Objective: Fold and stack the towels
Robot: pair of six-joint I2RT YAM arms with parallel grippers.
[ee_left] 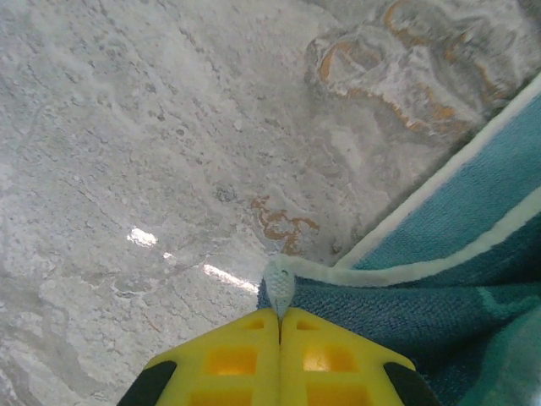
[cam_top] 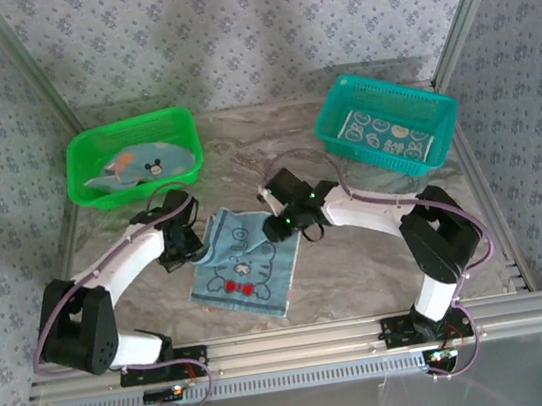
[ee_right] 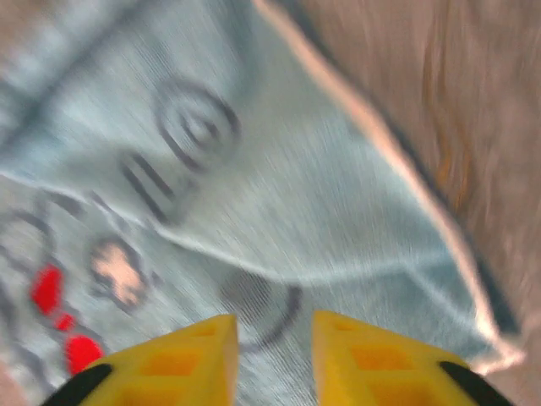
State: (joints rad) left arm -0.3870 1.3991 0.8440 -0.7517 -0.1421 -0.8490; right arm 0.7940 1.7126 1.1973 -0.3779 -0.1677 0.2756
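towel (cam_top: 242,266) lay rumpled at centre frame, its upper-left corner pinched in the closed left gripper (ee_left: 280,315), while the right gripper (ee_right: 275,328), slightly parted and holding nothing, hovered over its upper-right corner.

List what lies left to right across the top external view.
green basket → left end effector → blue towel → right end effector → teal basket

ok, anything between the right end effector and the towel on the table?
Nothing visible. The right end effector hangs open directly over the blue towel, with bare cloth below its fingers. The left end effector is shut on its corner.
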